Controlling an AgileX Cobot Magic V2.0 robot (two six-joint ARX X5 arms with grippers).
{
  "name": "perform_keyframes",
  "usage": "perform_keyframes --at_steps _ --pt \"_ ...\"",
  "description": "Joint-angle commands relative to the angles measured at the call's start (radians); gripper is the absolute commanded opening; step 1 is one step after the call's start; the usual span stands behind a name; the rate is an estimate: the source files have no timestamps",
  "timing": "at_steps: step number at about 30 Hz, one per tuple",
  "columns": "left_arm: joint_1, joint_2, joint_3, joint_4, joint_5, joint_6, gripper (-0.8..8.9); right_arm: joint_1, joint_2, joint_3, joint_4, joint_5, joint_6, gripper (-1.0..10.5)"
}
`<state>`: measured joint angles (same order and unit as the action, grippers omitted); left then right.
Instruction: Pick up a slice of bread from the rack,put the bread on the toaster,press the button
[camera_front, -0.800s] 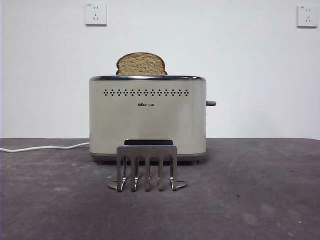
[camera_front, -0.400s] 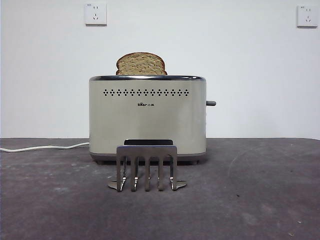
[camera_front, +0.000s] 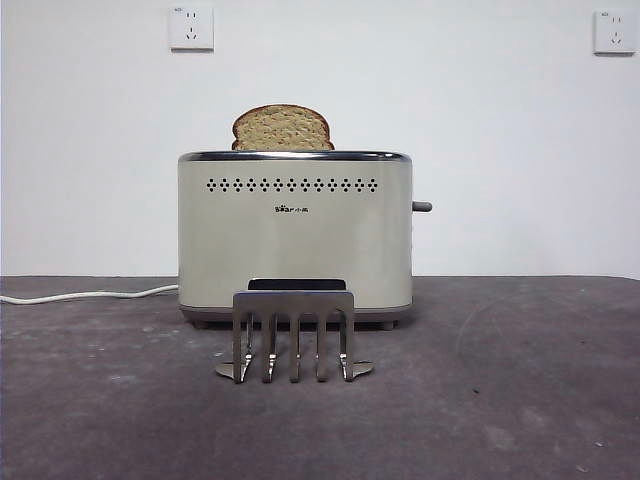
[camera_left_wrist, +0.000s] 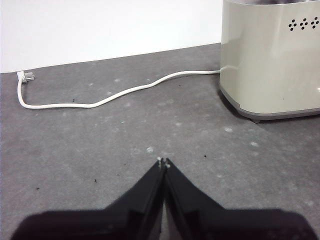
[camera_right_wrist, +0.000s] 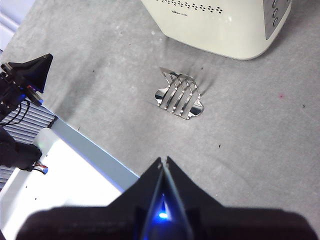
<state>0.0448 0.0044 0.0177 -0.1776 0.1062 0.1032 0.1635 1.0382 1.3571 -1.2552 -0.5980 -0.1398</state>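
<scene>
Since the slice of bread stood in the toaster at frame centre, both clenched claws, left claw and right claw, held nothing; pressing the button squarely downward appeared advisable.

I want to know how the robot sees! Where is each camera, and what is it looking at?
Front view: low at table height, looking level at the rack, the toaster behind it, and the slice of bread sticking out on top; no robot parts show.
Left wrist view: on the left arm, looking across the table at the cord and a toaster corner; left gripper shut.
Right wrist view: on the right arm, high up, looking down at the rack; right gripper shut.
All three show the toaster.
</scene>
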Motion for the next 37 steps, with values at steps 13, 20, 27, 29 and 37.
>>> perform_keyframes --at_steps 13,20,27,29,37 --pt "0.003 -0.003 -0.014 0.002 -0.002 -0.01 -0.04 -0.037 -0.051 -0.01 0.085 0.006 -0.068 0.0" --pt "0.003 -0.003 -0.014 0.002 -0.002 -0.01 -0.04 -0.078 -0.248 -0.072 0.373 0.055 0.039 0.0" --pt "0.003 -0.003 -0.014 0.002 -0.002 -0.01 -0.03 -0.091 -0.46 -0.361 0.65 0.359 0.126 0.0" --pt "0.003 -0.003 -0.014 0.002 -0.002 -0.01 -0.04 -0.091 -0.523 -0.487 0.751 0.382 0.157 0.0" --pt "0.003 -0.003 -0.014 0.002 -0.002 -0.01 -0.04 -0.091 -0.721 -0.921 1.06 0.417 0.196 0.0"
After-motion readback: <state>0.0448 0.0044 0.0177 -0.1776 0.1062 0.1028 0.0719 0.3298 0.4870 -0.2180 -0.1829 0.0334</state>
